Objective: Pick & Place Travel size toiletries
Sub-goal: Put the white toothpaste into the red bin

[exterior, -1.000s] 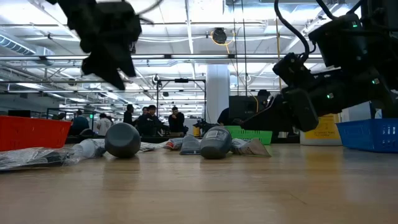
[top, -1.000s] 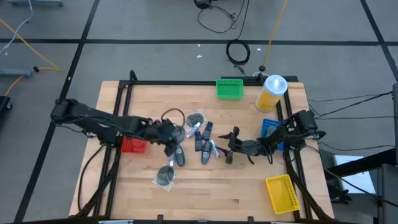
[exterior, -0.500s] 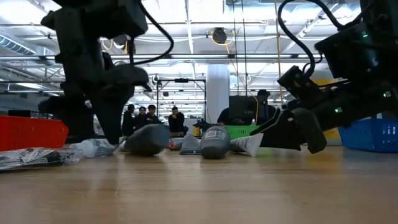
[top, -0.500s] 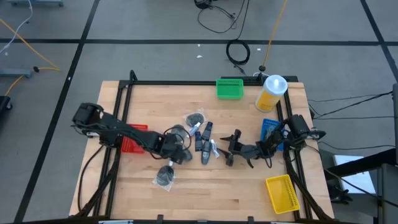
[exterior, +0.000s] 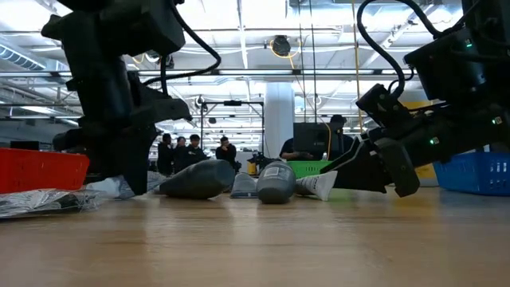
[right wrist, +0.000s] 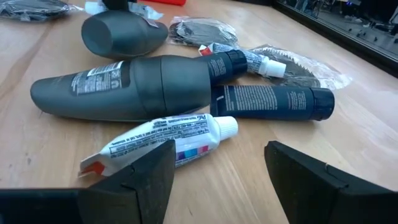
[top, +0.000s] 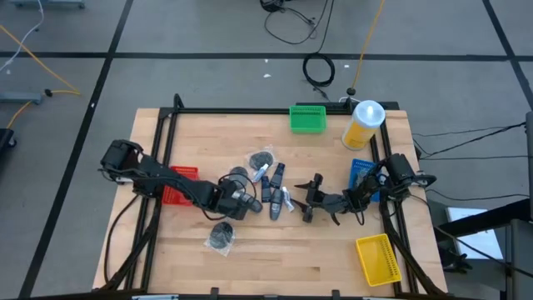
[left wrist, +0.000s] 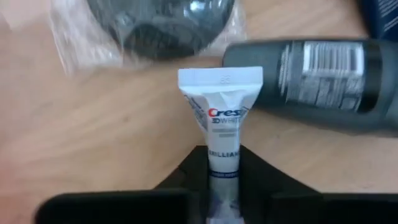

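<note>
My left gripper (top: 241, 202) is low at the table's middle, shut on a white toothpaste tube (left wrist: 221, 118). Beside it lie a dark grey bottle (left wrist: 311, 81) and a round dark packet in clear wrap (left wrist: 155, 25). My right gripper (top: 310, 202) is open, low over the table right of the pile. Its fingers stand just short of a second white toothpaste tube (right wrist: 168, 143), which lies mostly in front of the left finger. Beyond that tube lie a dark grey bottle (right wrist: 118, 87), a dark blue tube (right wrist: 273, 102) and round packets (right wrist: 199, 31). My left gripper pinches the toothpaste tube's body (left wrist: 222, 155) between its two fingers, which come from above and point down. The tube runs on away from the fingers, its flat crimped end (left wrist: 221, 78) farthest out. It looks to lie on the table; the tube's other end is hidden by the fingers.
A red basket (top: 177, 185) sits at the left, a green one (top: 307, 118) at the far edge, a blue one (top: 360, 175) at the right, a yellow one (top: 375, 258) near right. A tall yellow bottle (top: 364, 123) stands far right. One round packet (top: 221, 237) lies apart, nearer the front.
My left gripper has come down from well above the table to the tabletop and gone a little toward the near edge. The dark grey bottle beside it has turned about on the table. My right gripper has gone down closer to the table.
</note>
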### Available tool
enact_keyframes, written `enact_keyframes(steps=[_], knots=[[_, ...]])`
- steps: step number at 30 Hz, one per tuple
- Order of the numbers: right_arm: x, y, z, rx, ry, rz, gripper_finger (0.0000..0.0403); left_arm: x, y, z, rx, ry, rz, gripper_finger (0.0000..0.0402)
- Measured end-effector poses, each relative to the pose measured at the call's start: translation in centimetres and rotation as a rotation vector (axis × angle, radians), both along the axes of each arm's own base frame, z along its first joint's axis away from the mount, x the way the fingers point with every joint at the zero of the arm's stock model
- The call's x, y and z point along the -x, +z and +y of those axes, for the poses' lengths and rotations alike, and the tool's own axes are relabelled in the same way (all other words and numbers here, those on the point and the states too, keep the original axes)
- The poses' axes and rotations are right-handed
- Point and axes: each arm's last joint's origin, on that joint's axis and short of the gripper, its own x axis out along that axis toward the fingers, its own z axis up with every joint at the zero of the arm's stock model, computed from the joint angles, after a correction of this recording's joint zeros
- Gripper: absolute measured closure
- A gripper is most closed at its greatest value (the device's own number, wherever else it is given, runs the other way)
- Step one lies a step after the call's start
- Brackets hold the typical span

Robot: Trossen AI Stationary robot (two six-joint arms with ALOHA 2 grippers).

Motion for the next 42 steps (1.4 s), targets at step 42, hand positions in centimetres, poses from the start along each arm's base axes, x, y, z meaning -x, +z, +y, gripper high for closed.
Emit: enact_keyframes(steps=[42], knots=[[0.0, 0.0, 0.0, 0.001, 0.0, 0.004, 0.0165, 14.0, 7.5, 4.2, 0.103, 0.289, 0.5, 0.0366]])
